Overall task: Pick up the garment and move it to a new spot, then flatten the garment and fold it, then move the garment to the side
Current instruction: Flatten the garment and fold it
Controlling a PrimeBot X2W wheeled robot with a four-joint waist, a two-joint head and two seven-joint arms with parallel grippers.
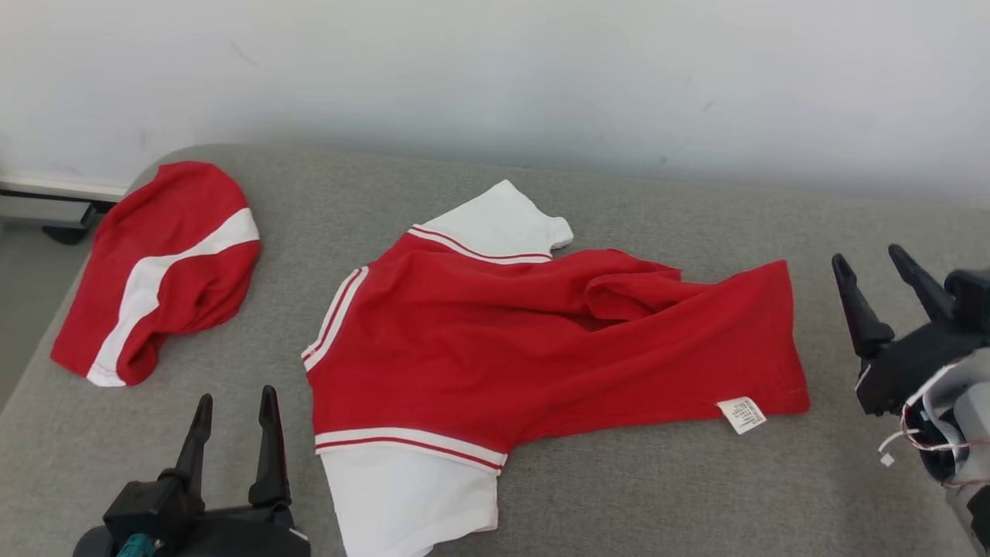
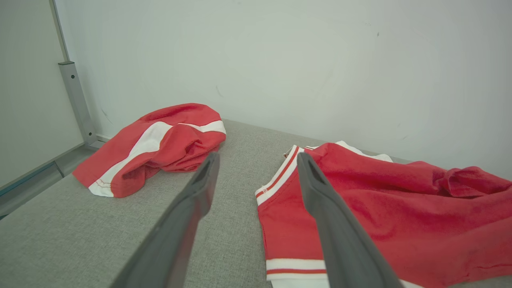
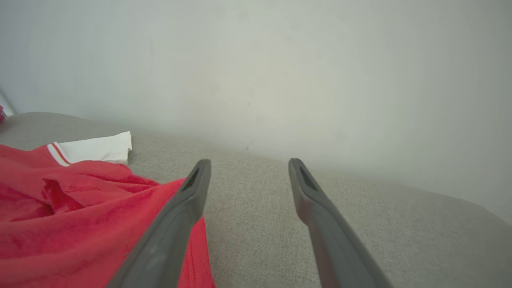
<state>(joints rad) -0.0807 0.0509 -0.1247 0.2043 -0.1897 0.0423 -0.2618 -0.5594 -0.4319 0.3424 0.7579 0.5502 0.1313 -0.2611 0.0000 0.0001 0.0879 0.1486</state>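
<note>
The garment [image 1: 541, 348] lies rumpled at the middle of the grey cushion [image 1: 619, 495], so we judge flattening is in hand. Our left gripper [image 1: 237, 396] and right gripper [image 1: 868, 255] gape wide, empty. Next we should pinch its hem and draw it taut.

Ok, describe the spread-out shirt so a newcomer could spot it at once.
On the grey padded surface below the white wall, look to the middle. The red shirt lies spread there; unlike the bunched red garment at the left, it has white sleeves and a small label at its hem.
</note>
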